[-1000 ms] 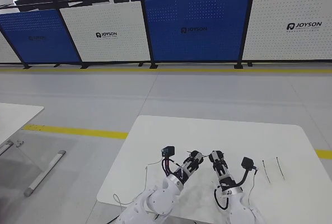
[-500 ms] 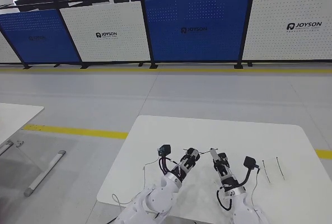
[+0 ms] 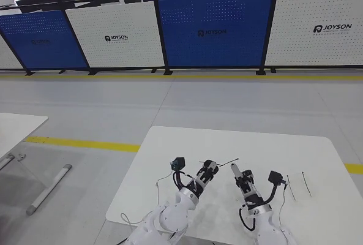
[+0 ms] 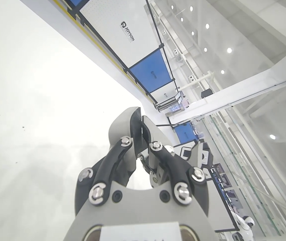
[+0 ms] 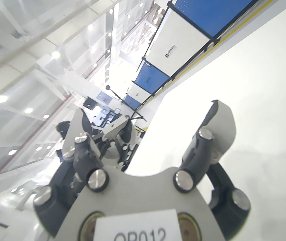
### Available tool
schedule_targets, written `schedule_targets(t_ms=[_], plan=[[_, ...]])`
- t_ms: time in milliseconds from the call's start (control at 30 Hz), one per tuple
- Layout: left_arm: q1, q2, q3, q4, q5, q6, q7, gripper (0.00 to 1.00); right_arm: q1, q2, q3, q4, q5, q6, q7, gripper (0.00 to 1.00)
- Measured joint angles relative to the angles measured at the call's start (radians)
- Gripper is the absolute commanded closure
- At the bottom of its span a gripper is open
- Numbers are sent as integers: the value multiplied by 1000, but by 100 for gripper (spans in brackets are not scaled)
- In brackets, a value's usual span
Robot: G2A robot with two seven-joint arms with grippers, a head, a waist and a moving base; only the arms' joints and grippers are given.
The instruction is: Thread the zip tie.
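The white table (image 3: pixel 169 184) carries the work near its near edge. Above it, the left gripper (image 4: pixel 141 122) is pinched closed on the zip tie (image 3: pixel 227 162), which sticks out rightward toward the right gripper (image 5: pixel 148 107). That gripper's jaws stand wide apart with nothing between them. Whether the free end is head or tail is too thin to tell. To thread well, I judge the right gripper should catch the free end close to its tip, so it does not flex. Two spare ties (image 3: pixel 289 187) lie farther right, well apart and out of the way.
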Motion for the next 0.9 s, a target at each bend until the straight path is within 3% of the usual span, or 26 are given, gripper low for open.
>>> schedule_targets(t_ms=[200, 400, 467, 733, 900], plan=[[4, 0, -30, -6, -77, 8, -14, 100, 3, 13, 15, 10, -209, 11, -23, 0], [11, 0, -43, -16, -102, 13, -22, 100, 23, 21, -3, 15, -383, 90, 42, 0], [9, 0, -43, -15, -114, 13, -28, 100, 26, 20, -4, 14, -391, 113, 49, 0], [8, 0, -43, -14, -115, 13, -28, 100, 25, 20, -4, 14, -392, 110, 46, 0], [12, 0, -45, -18, -122, 9, -38, 100, 53, 14, -45, 40, -493, 204, 48, 0]])
